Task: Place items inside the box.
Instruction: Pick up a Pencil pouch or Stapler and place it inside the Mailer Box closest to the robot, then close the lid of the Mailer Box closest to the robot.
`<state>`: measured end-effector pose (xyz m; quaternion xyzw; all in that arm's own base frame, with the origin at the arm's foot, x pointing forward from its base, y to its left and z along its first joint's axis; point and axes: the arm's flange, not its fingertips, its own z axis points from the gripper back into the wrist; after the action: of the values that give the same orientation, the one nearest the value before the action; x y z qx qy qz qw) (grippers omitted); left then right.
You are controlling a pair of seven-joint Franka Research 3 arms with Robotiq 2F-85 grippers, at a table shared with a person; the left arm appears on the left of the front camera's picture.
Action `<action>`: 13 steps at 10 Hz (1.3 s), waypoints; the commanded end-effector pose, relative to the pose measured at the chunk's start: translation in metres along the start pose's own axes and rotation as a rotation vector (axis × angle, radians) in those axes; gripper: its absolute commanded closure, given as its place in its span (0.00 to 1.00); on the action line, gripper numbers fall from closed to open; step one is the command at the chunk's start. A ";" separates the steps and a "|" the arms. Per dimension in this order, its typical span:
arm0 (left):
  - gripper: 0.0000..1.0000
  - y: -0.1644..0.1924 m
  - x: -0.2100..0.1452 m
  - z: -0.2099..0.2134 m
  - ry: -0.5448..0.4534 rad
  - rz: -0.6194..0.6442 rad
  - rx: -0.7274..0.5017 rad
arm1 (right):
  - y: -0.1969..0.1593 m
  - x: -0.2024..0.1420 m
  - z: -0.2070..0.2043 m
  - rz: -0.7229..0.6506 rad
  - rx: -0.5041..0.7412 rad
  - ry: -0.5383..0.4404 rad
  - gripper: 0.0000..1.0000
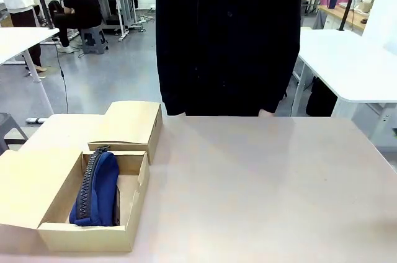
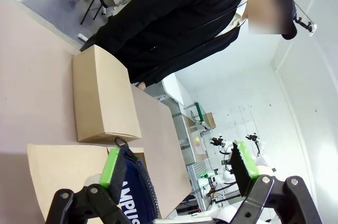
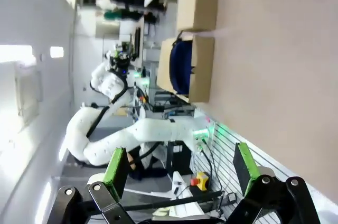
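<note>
An open cardboard box [image 1: 87,237] stands at the table's near left, its lid flap spread out to the left. Inside it lies the navy zip pouch [image 1: 98,190], zipper up. In the left wrist view the pouch [image 2: 135,195] shows its white lettering just beyond my left gripper [image 2: 177,168], which is open and holds nothing, above the box flap [image 2: 58,166]. My right gripper [image 3: 179,166] is open too, off the table's edge and far from the box [image 3: 204,71] and the pouch [image 3: 179,66]. The grey pouch, stapler and utility knife are out of view.
A second, closed cardboard box [image 1: 133,123] sits right behind the open one, touching it. A person in a black coat [image 1: 226,40] stands at the far edge of the pale table [image 1: 267,182]. The white left arm [image 3: 132,135] shows in the right wrist view.
</note>
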<state>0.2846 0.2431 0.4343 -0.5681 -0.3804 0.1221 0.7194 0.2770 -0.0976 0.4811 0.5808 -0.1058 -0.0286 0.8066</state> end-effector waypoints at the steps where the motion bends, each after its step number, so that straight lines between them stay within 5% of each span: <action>1: 0.00 -0.001 0.000 -0.002 -0.018 -0.017 -0.023 | 0.015 0.006 -0.026 0.032 0.000 0.055 0.00; 13: 0.00 0.000 0.000 0.000 0.000 0.000 0.000 | 0.015 0.006 -0.026 0.032 0.000 0.055 0.00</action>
<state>0.2846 0.2431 0.4340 -0.5682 -0.3799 0.1223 0.7196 0.2869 -0.0673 0.4848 0.5726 -0.0859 -0.0054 0.8153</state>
